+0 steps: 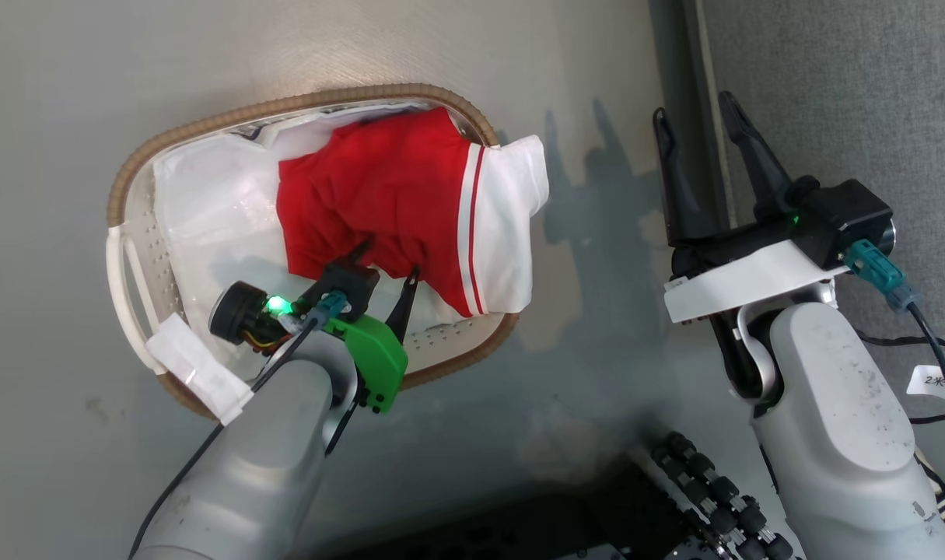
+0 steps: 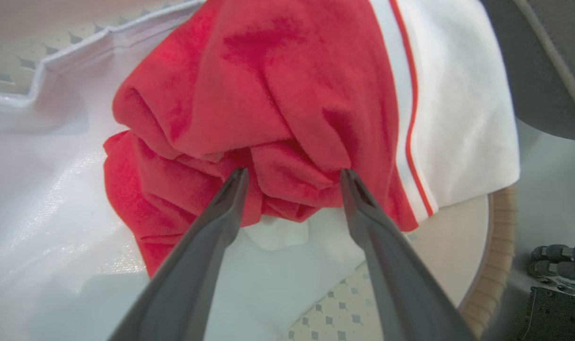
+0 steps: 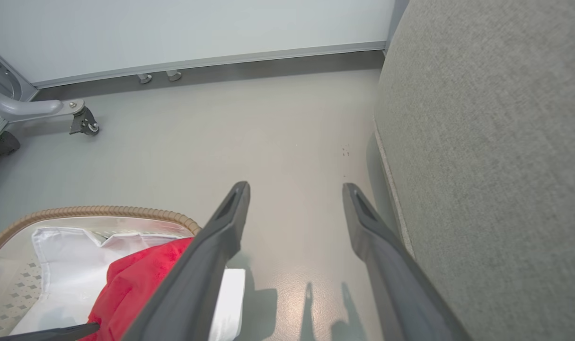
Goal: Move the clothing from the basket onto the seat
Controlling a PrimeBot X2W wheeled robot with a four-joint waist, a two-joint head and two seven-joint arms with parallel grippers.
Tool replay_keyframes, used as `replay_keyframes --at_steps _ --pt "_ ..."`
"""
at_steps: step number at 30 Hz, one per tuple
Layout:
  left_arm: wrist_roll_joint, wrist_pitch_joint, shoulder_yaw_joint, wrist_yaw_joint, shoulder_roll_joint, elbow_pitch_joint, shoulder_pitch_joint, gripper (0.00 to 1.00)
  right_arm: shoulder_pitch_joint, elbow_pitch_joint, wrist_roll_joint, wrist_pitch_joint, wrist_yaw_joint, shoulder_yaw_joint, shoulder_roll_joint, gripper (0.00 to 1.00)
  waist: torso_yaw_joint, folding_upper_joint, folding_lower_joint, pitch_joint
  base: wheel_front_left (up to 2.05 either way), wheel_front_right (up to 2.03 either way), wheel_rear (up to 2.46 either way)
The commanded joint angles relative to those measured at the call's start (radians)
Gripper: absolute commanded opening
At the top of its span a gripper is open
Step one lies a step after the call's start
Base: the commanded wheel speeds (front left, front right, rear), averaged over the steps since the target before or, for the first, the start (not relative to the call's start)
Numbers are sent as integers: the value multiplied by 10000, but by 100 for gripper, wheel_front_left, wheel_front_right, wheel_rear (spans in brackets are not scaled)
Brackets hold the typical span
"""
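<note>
Clothing [image 1: 379,210], red w/ white striped panel, sits bunched in basket [image 1: 285,109], a fold right between left gripper [image 1: 388,260] tips. Jaws spread, nothing pinched. L arm reaches down into basket. Beside seat [image 1: 845,93], right gripper [image 1: 694,109] hangs spread & empty over floor [image 1: 596,327]. White cloth [image 1: 208,202] lies under the red.

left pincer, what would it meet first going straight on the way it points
The bunched red clothing in the basket; the left pincer has its open tips right at a fold, though depth is unclear.
</note>
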State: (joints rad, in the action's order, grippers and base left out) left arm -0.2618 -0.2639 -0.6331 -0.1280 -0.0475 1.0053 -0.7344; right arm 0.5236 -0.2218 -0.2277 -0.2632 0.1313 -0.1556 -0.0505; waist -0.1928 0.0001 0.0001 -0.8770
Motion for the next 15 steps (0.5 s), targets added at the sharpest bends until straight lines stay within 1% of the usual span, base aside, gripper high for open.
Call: replay_keyframes --at_steps 1,7,11,15 --pt "-203 -7 -106 -37 -62 40 -274 100 133 73 -57 -23 -10 -18 -23 100 -100 -1 -1 -132 0 0 0" --pt "-781 -7 -618 -36 -67 264 -783 100 195 115 -137 -23 -10 -67 -22 100 -208 -1 -1 -320 0 0 0" --pt "-900 -7 -778 -34 -62 845 -1137 100 186 143 -207 -23 -10 -116 -22 100 -278 -1 -1 -434 0 0 0" --pt "-1103 147 -1142 -34 -59 1311 -1519 100 213 171 -203 -23 -10 -96 -23 100 -314 -1 -1 -577 0 0 0"
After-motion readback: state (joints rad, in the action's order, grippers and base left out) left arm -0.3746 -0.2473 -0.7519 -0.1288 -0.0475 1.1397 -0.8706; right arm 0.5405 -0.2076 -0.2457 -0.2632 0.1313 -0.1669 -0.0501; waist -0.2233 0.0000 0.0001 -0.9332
